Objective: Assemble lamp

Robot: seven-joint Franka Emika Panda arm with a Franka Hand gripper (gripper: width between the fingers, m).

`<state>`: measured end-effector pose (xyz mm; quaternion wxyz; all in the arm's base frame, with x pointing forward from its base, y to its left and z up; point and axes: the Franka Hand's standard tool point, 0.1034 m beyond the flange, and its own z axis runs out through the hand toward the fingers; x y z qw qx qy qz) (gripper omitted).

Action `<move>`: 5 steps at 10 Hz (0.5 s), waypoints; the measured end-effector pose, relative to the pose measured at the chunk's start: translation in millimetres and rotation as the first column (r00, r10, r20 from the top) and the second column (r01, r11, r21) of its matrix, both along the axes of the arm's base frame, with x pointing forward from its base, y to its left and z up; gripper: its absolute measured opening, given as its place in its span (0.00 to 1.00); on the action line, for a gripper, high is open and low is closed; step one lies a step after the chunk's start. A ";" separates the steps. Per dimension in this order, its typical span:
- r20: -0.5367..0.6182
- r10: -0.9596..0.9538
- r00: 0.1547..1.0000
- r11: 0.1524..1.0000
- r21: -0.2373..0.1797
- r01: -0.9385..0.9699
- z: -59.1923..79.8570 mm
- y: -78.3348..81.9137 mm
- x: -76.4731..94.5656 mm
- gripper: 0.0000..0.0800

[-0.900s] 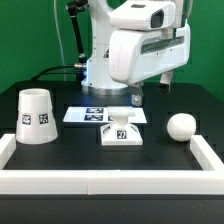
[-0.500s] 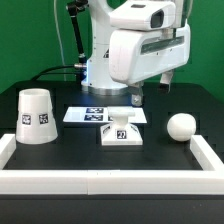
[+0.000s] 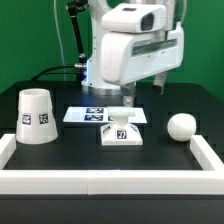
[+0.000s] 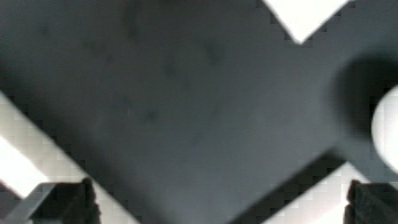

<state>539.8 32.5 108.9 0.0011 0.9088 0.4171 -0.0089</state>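
In the exterior view the white tapered shade (image 3: 36, 116) stands at the left. The small square stepped base (image 3: 121, 132) sits in the middle, its tag facing front. The ball-shaped bulb (image 3: 180, 126) lies at the right. My gripper (image 3: 142, 93) hangs behind and above the base, apart from all three parts. In the wrist view my gripper (image 4: 217, 208) is open and empty, with one dark fingertip (image 4: 63, 205) at each edge and dark table and parts of the white wall between them. A blurred white shape (image 4: 382, 110) shows at one edge; I cannot tell what it is.
The marker board (image 3: 90, 115) lies flat behind the base. A low white wall (image 3: 110, 180) runs along the front and up both sides of the dark table. The arm's white body fills the space above the back of the table.
The arm and gripper have shifted a little toward the exterior view's left. The shade, base and bulb have not moved.
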 end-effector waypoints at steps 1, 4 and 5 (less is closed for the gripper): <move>0.000 -0.018 1.000 1.000 -0.001 0.018 -6.5 -9.2 -12.6 0.88; -0.001 -0.188 0.982 0.982 -0.004 0.188 -10.0 -10.1 -16.7 0.88; -0.002 -0.258 0.966 0.966 -0.002 0.258 -10.3 -9.7 -16.8 0.88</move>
